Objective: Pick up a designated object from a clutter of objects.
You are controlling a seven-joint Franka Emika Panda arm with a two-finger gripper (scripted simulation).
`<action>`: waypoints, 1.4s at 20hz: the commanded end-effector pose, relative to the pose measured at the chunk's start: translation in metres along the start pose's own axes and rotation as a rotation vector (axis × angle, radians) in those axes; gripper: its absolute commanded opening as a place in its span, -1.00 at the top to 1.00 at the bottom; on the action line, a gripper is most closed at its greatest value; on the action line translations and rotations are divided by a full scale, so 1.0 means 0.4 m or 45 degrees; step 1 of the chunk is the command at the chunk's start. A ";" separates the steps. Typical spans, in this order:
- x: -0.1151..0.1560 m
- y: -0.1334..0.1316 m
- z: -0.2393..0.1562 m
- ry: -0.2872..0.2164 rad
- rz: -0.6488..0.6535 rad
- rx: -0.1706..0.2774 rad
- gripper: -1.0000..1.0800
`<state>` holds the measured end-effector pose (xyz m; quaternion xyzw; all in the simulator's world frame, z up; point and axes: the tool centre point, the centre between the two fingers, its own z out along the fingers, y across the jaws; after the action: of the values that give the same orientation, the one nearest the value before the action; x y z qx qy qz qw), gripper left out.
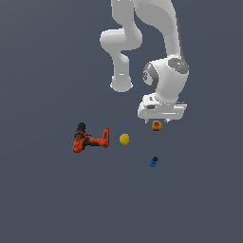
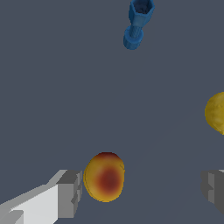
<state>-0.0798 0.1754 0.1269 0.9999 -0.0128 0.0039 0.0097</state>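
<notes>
Four loose items lie on the plain dark grey floor (image 1: 47, 199), and I take the red-orange ball (image 2: 105, 176) as my landmark. It is small and round, like a fruit: deep red-orange at the centre, fading to yellow patches toward its rim. In the exterior view it sits directly under the white gripper (image 1: 162, 120), in full view just below the gripper body.

From the wrist view I see the gripper (image 2: 144, 188) spread wide and released, holding nothing. One grey finger (image 2: 70, 192) stands just beside the ball, touching it or nearly so; I cannot tell which. The other finger (image 2: 213, 189) stands well apart from the ball, with bare floor between.

The plain yellow ball (image 1: 124, 139) lies near the red-orange ball, toward the exterior view's left and slightly nearer the camera. The power drill (image 1: 89, 139), red-orange with a black top, lies beyond the yellow ball, well apart from the landmark. The small blue object (image 1: 154, 162) lies nearer the camera than the red-orange ball, apart from it, with open floor between. In the wrist view it shows a hexagonal hollow end and a narrower round end.

Open floor surrounds the red-orange ball on every side except where the near finger stands. No edge of the floor shows in either view.

I can read no brand, label or writing on any item; the drill is too small to tell.
</notes>
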 end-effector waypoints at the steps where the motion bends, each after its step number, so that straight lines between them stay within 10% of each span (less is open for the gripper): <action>1: -0.034 -0.025 0.035 -0.002 0.015 0.007 -0.92; 28: -0.116 -0.074 0.205 -0.012 0.042 0.024 -0.92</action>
<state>-0.1247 0.2045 0.0499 0.9996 -0.0295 -0.0005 0.0002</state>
